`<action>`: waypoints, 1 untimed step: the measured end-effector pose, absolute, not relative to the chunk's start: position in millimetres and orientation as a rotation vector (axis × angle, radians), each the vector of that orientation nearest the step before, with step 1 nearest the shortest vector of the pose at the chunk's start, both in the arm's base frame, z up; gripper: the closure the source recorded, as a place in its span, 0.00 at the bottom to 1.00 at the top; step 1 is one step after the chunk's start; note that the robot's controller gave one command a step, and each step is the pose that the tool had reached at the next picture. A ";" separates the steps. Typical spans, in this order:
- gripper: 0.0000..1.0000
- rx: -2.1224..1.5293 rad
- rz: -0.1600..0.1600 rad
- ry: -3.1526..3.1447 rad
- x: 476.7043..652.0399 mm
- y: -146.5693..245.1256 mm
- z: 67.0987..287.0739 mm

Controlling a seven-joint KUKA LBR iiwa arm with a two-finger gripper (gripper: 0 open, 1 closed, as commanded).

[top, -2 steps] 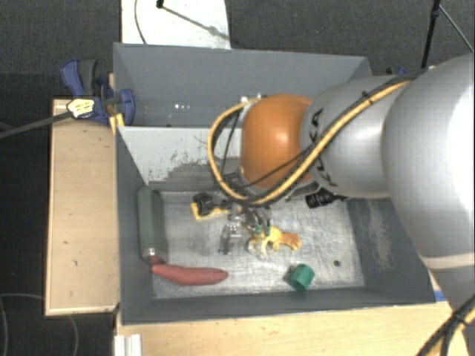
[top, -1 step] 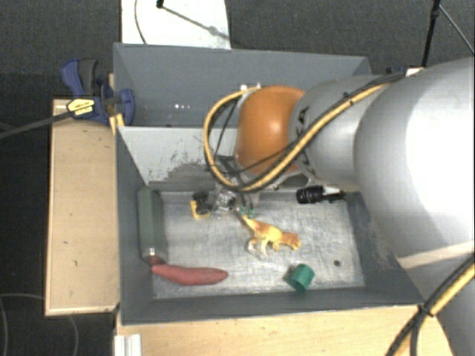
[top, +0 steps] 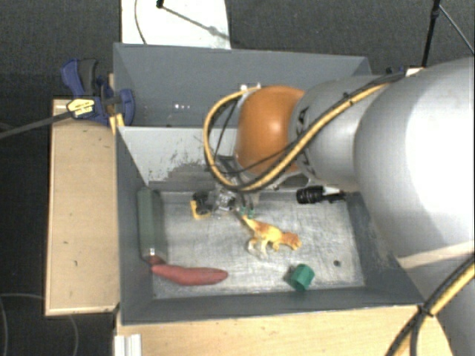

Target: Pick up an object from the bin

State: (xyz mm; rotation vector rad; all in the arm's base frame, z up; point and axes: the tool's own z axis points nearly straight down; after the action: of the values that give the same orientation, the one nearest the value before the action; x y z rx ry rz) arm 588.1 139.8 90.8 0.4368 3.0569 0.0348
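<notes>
- The claw (top: pixel 225 201) is low in the bin (top: pixel 223 76), close to the floor near the back wall. It hangs under the arm's orange cover (top: pixel 269 132) and its looped cables (top: pixel 213 150).
- The wrist and cables hide the claw's tip, so I cannot tell whether it is open or closed, or whether it has hold of anything.
- A small yellow piece (top: pixel 198 209) with a dark part on it is the nearest thing. It sits just beside the claw, toward the view's left, on the bin floor. I cannot tell whether the claw touches it.
- A toy dinosaur (top: pixel 272 237), yellow and orange, is next nearest. It lies near the claw, in front of it and toward the view's right, apart from the claw.
- A green cap (top: pixel 300 277), short and round, sits well in front of the claw and to the view's right, beyond the dinosaur and close to the front wall.
- A red sausage-shaped thing (top: pixel 190 274) lies flat well in front of the claw and somewhat to the view's left, along the front wall.
- A grey-green tube (top: pixel 149 225) lies well to the view's left of the claw, along the left wall. Its near end is just beside the red thing's end.
</notes>
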 end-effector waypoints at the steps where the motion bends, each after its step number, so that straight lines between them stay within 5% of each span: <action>1: 1.00 0.434 0.033 3.060 581.6 142.4 96.0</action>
State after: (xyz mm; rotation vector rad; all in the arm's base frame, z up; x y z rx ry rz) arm 581.6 142.4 96.0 0.4338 3.0601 0.0332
